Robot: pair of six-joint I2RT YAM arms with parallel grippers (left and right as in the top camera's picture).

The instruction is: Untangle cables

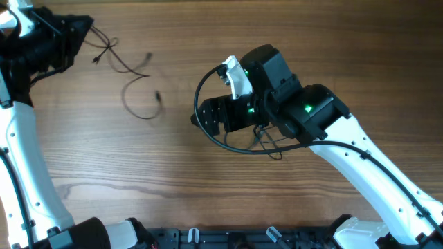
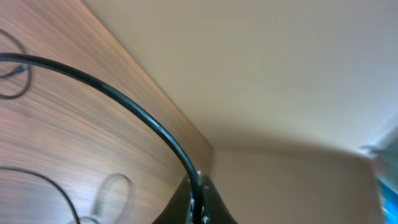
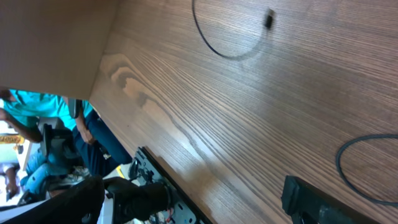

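The thin black cables (image 1: 131, 76) hang from my left gripper above the wooden table at the upper left. One loop (image 1: 138, 111) ends in a small plug (image 1: 158, 96), and another plug (image 1: 147, 55) shows above it. My left gripper (image 1: 79, 31) is at the far upper left. In the left wrist view it (image 2: 198, 196) is shut on a black cable (image 2: 124, 102) that arcs away to the left. My right gripper (image 1: 202, 117) hovers at mid table, right of the loop. It is open and empty (image 3: 186, 199). The loop (image 3: 224, 46) and its plug (image 3: 268, 18) show ahead of it.
The right arm's thicker black cable (image 1: 201, 93) loops around its wrist, and a black cable curve (image 3: 348, 165) shows at the right of the right wrist view. The table's front edge with a black rail (image 3: 161, 180) is near. People sit beyond it (image 3: 37, 118).
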